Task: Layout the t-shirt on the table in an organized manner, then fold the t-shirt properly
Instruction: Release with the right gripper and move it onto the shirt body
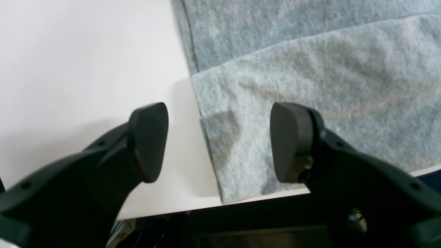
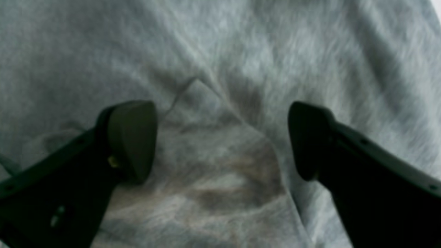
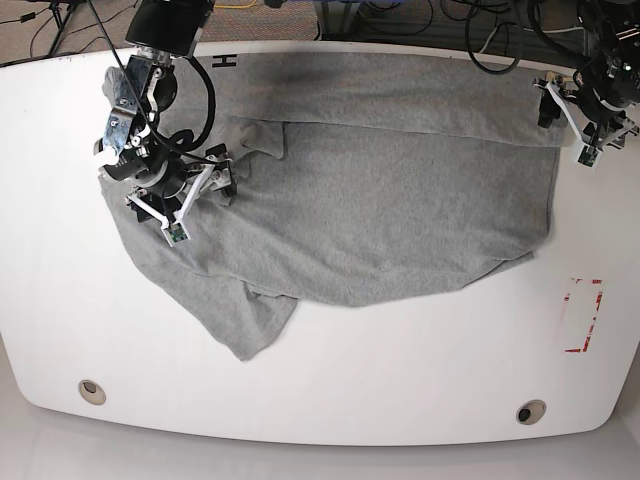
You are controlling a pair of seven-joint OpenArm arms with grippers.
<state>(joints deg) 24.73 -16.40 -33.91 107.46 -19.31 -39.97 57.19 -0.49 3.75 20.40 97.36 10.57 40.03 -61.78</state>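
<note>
The grey t-shirt (image 3: 400, 200) lies spread across the far half of the white table (image 3: 400, 380), its far edge folded over and a loose flap hanging toward the front left. A black letter shows near its far left corner. My right gripper (image 3: 190, 195) is open, low over wrinkled cloth on the shirt's left side; in the right wrist view, shirt fabric (image 2: 220, 51) fills the frame behind this gripper (image 2: 220, 137). My left gripper (image 1: 220, 141) is open astride a hemmed shirt edge (image 1: 310, 86) by the table's far edge, also seen in the base view (image 3: 568, 118).
A red-outlined rectangle mark (image 3: 583, 315) is at the right front. Two grommet holes (image 3: 91, 391) (image 3: 530, 411) sit near the front edge. Cables lie beyond the far edge. Bare white tabletop (image 1: 69, 69) lies left of the shirt edge in the left wrist view.
</note>
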